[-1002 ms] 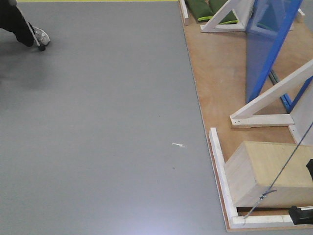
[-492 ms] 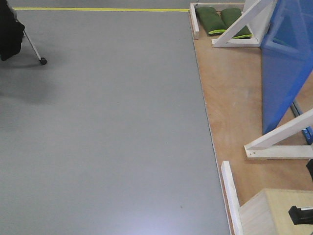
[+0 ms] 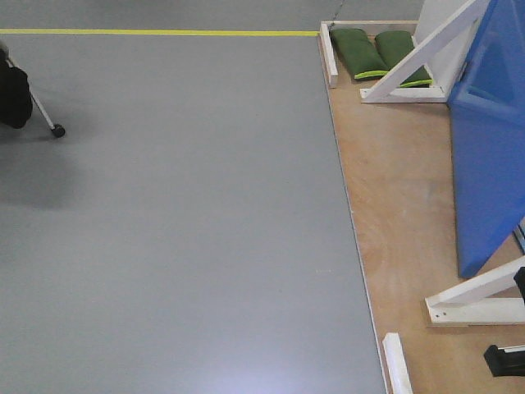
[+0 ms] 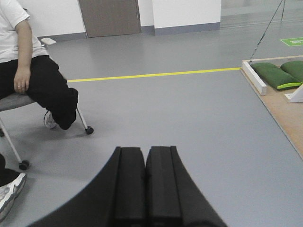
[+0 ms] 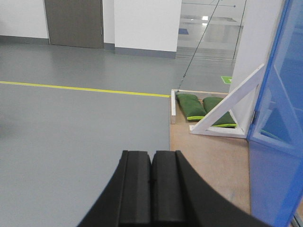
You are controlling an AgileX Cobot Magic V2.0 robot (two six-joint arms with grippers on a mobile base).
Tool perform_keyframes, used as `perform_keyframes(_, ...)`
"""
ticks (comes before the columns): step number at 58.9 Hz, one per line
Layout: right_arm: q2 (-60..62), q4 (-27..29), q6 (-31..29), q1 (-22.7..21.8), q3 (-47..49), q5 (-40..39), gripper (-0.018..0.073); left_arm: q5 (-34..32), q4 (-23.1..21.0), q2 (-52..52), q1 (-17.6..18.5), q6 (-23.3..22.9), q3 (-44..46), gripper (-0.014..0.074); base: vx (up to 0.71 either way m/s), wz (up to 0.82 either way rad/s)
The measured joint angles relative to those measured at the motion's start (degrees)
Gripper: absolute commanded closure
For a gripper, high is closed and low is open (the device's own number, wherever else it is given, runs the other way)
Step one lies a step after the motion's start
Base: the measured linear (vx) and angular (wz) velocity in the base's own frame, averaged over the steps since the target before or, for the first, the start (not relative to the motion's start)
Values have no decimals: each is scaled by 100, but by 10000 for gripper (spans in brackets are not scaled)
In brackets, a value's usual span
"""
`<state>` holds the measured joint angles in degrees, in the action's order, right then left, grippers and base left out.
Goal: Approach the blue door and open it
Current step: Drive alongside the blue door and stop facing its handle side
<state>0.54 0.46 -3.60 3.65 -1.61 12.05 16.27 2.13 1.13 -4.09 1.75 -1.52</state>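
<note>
Left gripper (image 4: 145, 156): fingers pressed together.
Right gripper (image 5: 151, 158): likewise pressed together.
Grey floor (image 3: 180, 205): open stretch, bounded right by the straight edge of the wooden platform (image 3: 394, 205).
Blue door (image 3: 490, 148): upright on platform, far right.
Yellow line (image 3: 164, 33): far floor edge.
Green floor sign (image 4: 293, 41): far, writing unreadable.

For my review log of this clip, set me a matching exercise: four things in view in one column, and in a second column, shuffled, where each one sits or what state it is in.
Column one
1. blue door
2. green cushions
3. yellow line
4. left claw

Column two
A. shut, holding nothing
B. lying at the far end of the wooden platform, partly behind a white brace
C. running across the grey floor
D. standing at the right edge of the front view

Pairs: 1-D, 2-B, 3-C, 4-A
</note>
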Motion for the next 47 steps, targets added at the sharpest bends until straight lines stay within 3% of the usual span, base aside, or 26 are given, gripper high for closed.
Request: perform_keyframes(47, 0, 0, 0, 0, 0, 1, 557, 0, 0, 0, 0, 0, 0, 526, 34, -4)
